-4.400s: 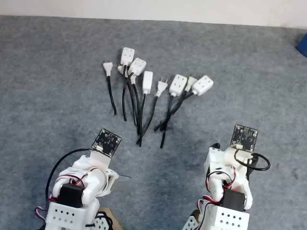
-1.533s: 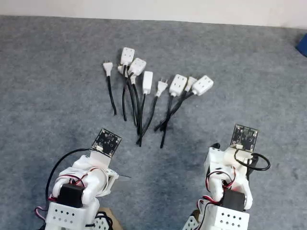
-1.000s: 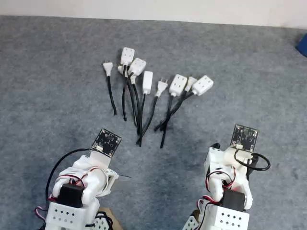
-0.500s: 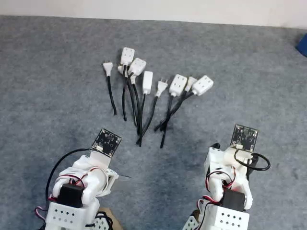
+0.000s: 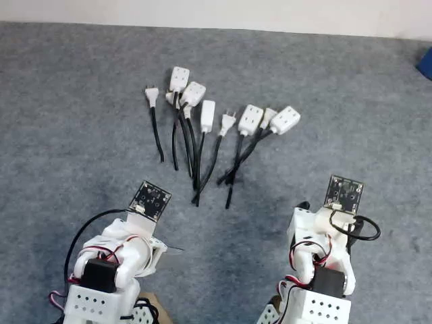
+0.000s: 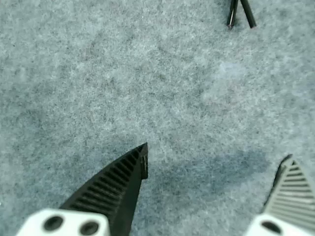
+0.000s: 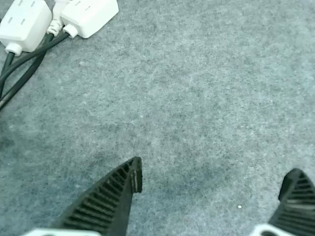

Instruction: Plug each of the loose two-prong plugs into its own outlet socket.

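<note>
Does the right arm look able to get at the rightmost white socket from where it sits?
Probably yes. The right gripper is open above bare carpet, and the rightmost socket lies ahead with nothing between them, though a smaller white connector sits close beside it.

I saw a grey felt-covered table (image 5: 67,101), a blue thing (image 5: 426,64) at its right edge, and a white strip (image 5: 202,12) behind.
</note>
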